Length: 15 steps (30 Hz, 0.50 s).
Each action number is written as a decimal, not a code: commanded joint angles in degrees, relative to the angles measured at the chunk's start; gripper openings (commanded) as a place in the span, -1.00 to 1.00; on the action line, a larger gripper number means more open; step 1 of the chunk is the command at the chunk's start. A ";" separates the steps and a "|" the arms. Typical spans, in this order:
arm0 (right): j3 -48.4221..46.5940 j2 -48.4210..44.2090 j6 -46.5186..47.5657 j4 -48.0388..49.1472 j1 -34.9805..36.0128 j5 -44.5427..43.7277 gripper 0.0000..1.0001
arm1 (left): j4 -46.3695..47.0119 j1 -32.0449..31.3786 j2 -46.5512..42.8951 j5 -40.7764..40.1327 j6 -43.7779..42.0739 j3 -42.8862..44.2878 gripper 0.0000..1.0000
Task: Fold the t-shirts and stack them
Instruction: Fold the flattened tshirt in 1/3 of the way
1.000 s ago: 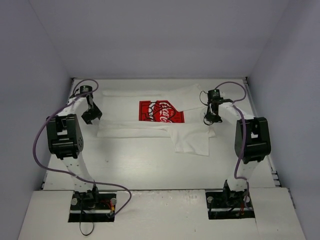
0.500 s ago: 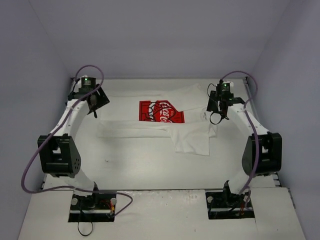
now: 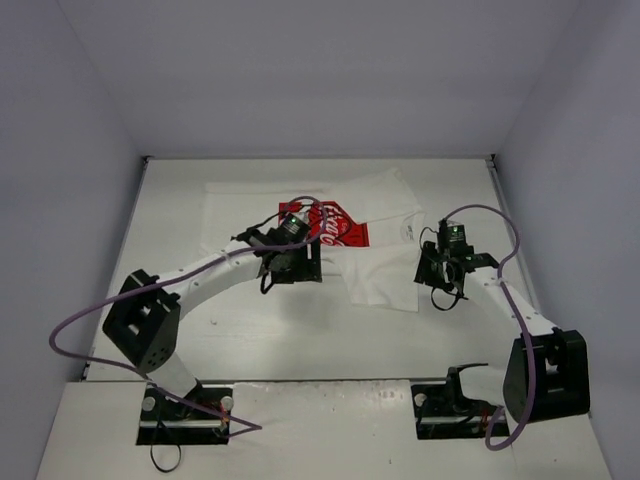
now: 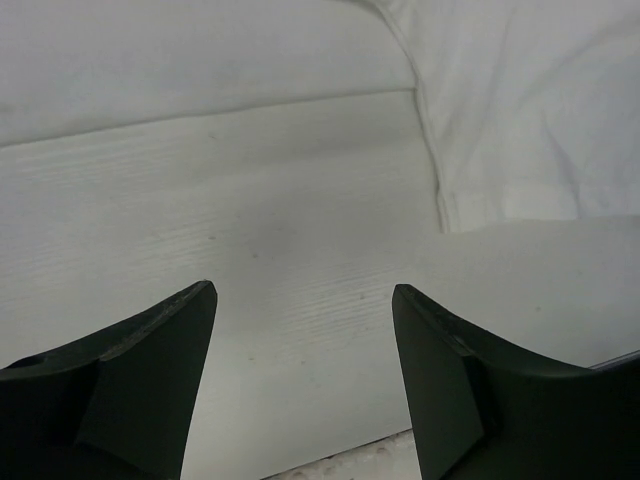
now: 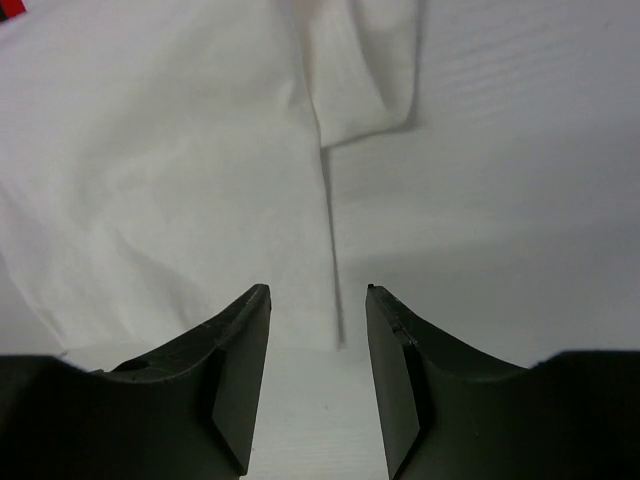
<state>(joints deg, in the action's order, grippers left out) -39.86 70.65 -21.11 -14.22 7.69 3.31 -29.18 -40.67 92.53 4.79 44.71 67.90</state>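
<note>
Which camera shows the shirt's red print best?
The top view: the red print shows there, partly behind the left arm. The right wrist catches only a red sliver; the left wrist sees only white cloth.

bare table point(image 3: 340, 335) on the near side of the t-shirt point(image 3: 385, 275)

Left gripper point(image 4: 305, 292), right gripper point(image 5: 318, 290): jaws apart.

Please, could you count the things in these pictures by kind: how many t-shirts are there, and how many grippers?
white t-shirt with a red print: 1
grippers: 2, namely the left gripper and the right gripper, both open
Total: 3
</note>
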 commanded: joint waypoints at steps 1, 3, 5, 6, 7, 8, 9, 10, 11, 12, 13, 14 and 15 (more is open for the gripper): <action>1.07 -1.54 -5.17 0.92 2.55 -1.02 -0.13 | 2.83 -4.93 4.15 -0.92 6.45 5.50 0.34; 1.17 -0.52 -7.19 0.44 3.19 -1.71 -0.08 | 2.85 -7.66 8.28 -0.84 8.39 7.77 0.34; 1.69 0.11 -8.48 0.23 3.79 -2.46 -0.08 | 2.98 -8.99 11.08 -0.59 9.50 9.49 0.34; 2.08 0.19 -8.87 0.16 4.11 -2.69 -0.08 | 2.90 -9.51 12.10 -0.66 9.95 10.75 0.34; 2.45 0.18 -9.14 0.16 4.46 -2.71 -0.08 | 2.90 -9.54 13.10 -0.69 9.96 10.84 0.34; 2.99 0.02 -9.45 0.16 4.85 -3.10 -0.08 | 2.90 -9.92 14.57 -1.23 10.04 12.07 0.34; 3.36 -0.15 -9.55 0.16 4.88 -3.13 -0.09 | 2.82 -10.19 15.34 -1.35 10.29 13.21 0.34; 4.11 -0.41 -9.80 0.16 4.96 -3.13 -0.09 | 2.82 -10.30 16.36 -1.52 10.39 13.71 0.34; 4.18 -0.51 -10.15 0.16 4.97 -3.13 -0.09 | 2.82 -10.31 16.45 -1.54 10.56 13.75 0.34; 4.76 -0.66 -10.69 0.23 4.97 -4.44 -0.09 | 2.74 -10.45 17.18 -1.90 11.01 13.97 0.33; 5.09 -0.69 -10.93 0.18 5.04 -4.85 -0.09 | 2.73 -10.55 17.47 -2.19 11.38 13.87 0.32; 5.28 -0.48 -11.04 0.23 5.12 -5.10 -0.09 | 2.73 -10.64 17.64 -2.52 11.59 13.77 0.30; 5.39 0.26 -11.06 0.25 5.14 -5.29 -0.09 | 2.66 -10.66 17.75 -2.80 11.69 13.75 0.28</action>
<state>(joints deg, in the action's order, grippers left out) -34.70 70.74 -30.07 -14.18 12.45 1.26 -27.51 -51.16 111.87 4.27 54.17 79.26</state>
